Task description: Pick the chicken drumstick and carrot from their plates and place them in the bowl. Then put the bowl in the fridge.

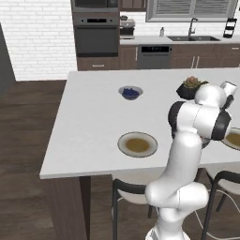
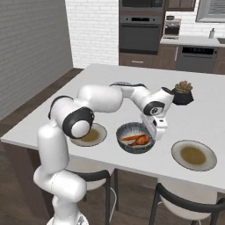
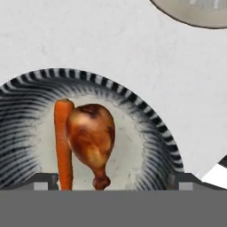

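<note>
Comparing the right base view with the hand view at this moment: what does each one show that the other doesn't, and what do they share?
Right base view alone: the gripper hanging open over the bowl, two plates either side of it, the plant pot and the wall oven. Hand view alone: close detail, the carrot lying lengthwise against the chicken drumstick, touching it, and the bowl's pale speckled inside. Both share: the ribbed bowl holding both foods, on the white counter.

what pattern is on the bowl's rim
Dark grey-blue and pale radial stripes ring the bowl; it shows best in the hand view.
</note>
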Controlling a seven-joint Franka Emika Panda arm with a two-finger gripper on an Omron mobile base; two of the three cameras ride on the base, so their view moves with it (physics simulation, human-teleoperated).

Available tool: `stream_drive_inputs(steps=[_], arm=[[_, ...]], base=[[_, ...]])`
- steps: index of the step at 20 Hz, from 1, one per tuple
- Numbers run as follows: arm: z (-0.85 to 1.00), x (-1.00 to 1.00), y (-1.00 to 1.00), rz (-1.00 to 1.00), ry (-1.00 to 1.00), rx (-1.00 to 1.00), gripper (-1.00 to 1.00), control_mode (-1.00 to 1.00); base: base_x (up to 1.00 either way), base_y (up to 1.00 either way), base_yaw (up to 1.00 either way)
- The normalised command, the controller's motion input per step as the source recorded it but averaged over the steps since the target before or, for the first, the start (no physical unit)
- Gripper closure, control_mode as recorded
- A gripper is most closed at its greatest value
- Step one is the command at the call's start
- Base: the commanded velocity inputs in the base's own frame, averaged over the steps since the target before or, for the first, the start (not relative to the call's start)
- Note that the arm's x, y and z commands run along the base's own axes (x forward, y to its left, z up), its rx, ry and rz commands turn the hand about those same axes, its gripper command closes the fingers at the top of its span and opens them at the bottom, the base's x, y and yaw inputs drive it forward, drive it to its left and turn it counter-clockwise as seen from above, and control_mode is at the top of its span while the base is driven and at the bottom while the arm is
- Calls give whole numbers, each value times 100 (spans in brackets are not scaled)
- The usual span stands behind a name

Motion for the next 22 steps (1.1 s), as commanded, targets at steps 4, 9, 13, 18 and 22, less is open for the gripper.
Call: stream_drive_inputs(steps=[4, 9, 13, 18, 22], arm=[[5, -100, -5, -5, -7, 10, -100, -100], [-17, -26, 0, -2, 0, 19, -100, -100], [-25, 3, -3, 1, 0, 18, -100, -100], [-21, 16, -1, 0, 0, 3, -100, -100], [-19, 35, 0, 0, 0, 0, -100, -100]], base=[[0, 0, 0], [0, 0, 0], [0, 0, 0], [0, 0, 0], [0, 0, 0]])
